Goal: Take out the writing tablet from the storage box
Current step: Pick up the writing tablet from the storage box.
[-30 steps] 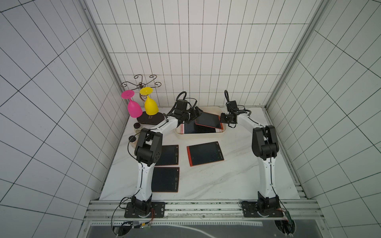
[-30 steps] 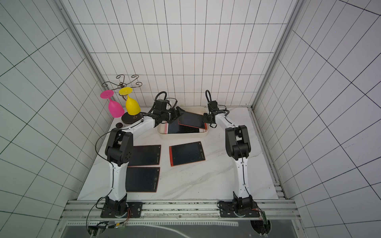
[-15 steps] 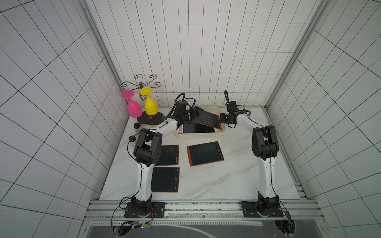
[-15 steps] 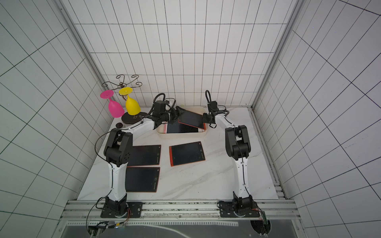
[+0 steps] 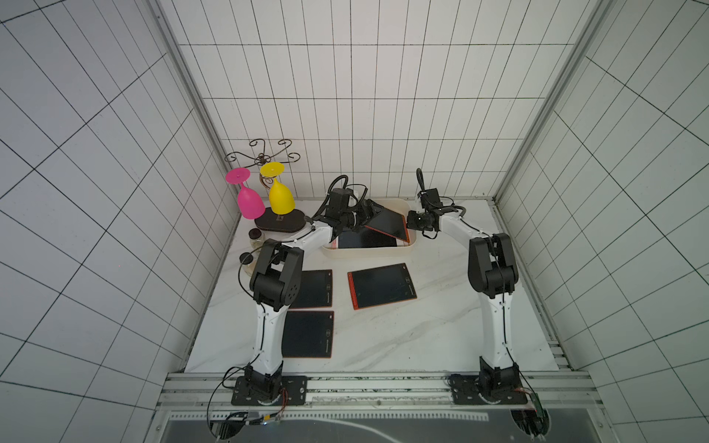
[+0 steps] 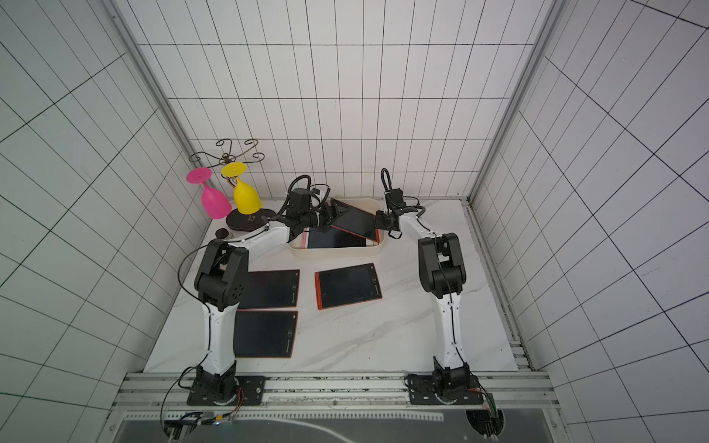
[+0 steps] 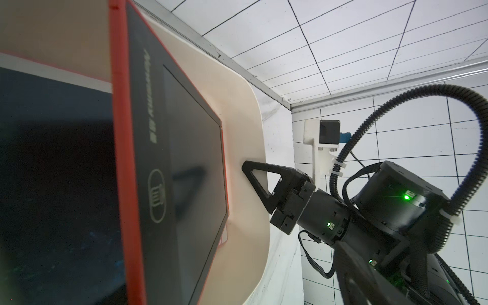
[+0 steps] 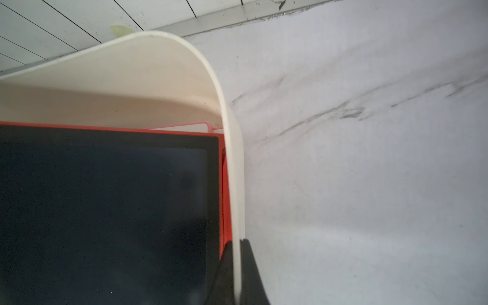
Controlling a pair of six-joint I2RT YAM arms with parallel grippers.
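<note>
Right wrist view: my right pincer (image 8: 235, 242) clamps the right wall of the storage box (image 8: 126, 76). My left pincer (image 5: 367, 212) gapes wide beside the red writing tablet (image 5: 389, 224), tilted inside the box; ungripped, it may slip flat.

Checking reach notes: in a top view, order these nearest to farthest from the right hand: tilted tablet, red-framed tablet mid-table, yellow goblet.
1. Tilted tablet, beside the right hand, in the storage box.
2. Red-framed tablet, mid-table, toward the arm bases.
3. Yellow goblet, back left corner.
</note>
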